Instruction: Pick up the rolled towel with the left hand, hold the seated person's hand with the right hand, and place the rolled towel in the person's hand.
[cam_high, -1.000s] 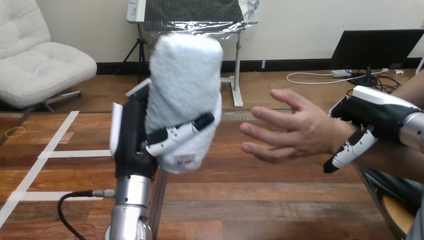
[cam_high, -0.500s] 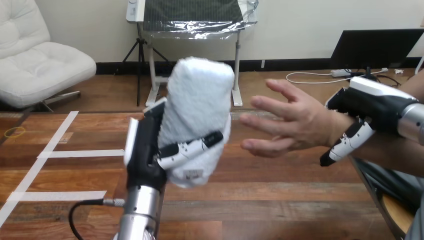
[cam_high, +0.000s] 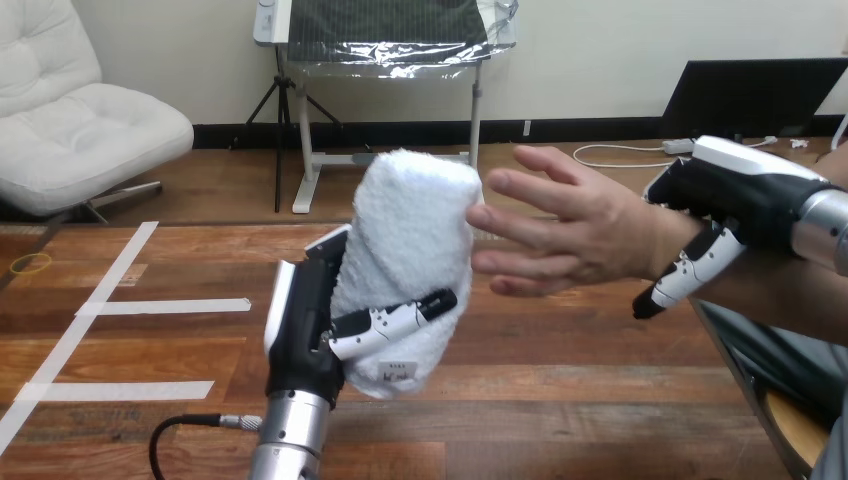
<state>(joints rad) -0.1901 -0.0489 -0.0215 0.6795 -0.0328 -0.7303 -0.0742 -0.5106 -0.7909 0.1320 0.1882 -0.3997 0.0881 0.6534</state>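
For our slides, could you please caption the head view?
Left hand holds the white rolled terry towel beside the person's open hand, right hand clasping the wrist.

Holds the left arm nearly upright from the bottom edge, silver forearm below, left hand (cam_high: 302, 330) above it with the white-shelled back turned to the left. Wraps black-and-white fingers (cam_high: 395, 322) across the front of the rolled towel (cam_high: 415, 230) and clamps it against the palm. Reaches in with the right arm from the right edge, roughly level, at about the height of the towel's top. Lays the right hand (cam_high: 750, 195) over the person's wrist (cam_high: 662, 240), white shell uppermost. Curls a finger (cam_high: 690, 272) down the wrist's near side, tip pointing down and left, below the wrist.
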